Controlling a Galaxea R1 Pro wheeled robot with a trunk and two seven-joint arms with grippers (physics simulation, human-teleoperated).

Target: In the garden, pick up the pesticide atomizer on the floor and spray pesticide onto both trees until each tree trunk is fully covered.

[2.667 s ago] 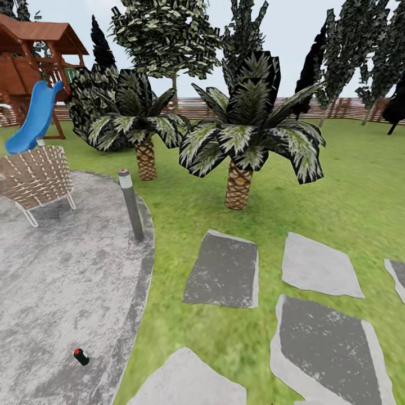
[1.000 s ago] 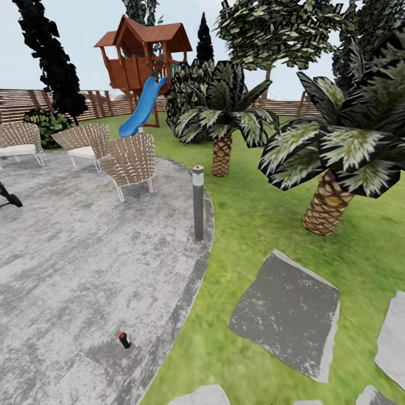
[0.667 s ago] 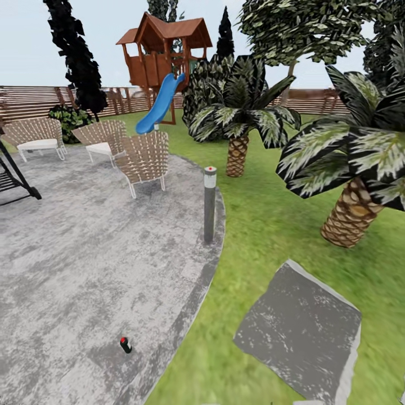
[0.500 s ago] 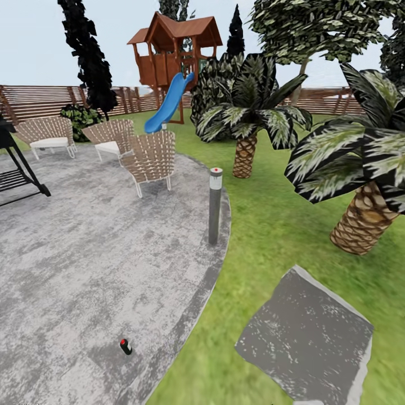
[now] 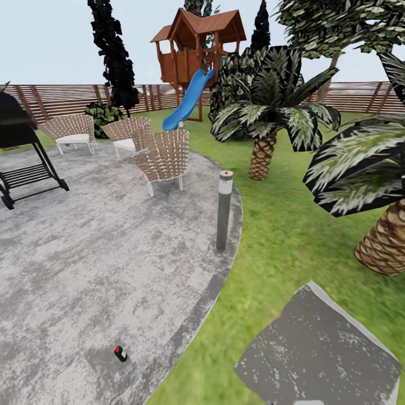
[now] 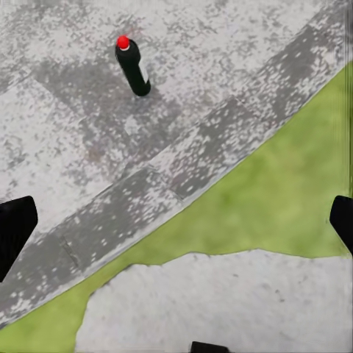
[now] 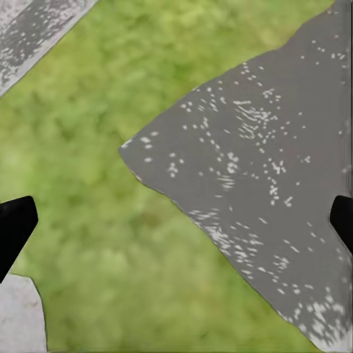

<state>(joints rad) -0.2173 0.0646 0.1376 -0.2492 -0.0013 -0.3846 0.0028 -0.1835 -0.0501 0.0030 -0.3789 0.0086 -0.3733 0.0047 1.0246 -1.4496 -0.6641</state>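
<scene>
The pesticide atomizer (image 5: 120, 354) is a tiny dark bottle with a red top. It stands on the grey concrete floor (image 5: 101, 264) near its curved edge. In the left wrist view the atomizer (image 6: 133, 66) stands upright, well ahead of my left gripper (image 6: 176, 224), which is open and holds nothing. My right gripper (image 7: 176, 224) is open over grass and a stepping stone (image 7: 272, 169). A tree with a blocky green crown (image 5: 332, 22) and a thin pale trunk (image 5: 333, 66) rises far back on the right, by the fence.
A grey bollard light (image 5: 224, 209) stands at the paving's edge. Wicker chairs (image 5: 163, 160) and a black barbecue grill (image 5: 22, 152) sit on the paving. Two scaly palms (image 5: 264, 154) (image 5: 388, 242) grow on the lawn. A stepping stone (image 5: 318, 349) lies near right.
The head camera has turned left: the paving, chairs and barbecue grill have come into view and the palms have slid right. The atomizer has stayed put on the floor.
</scene>
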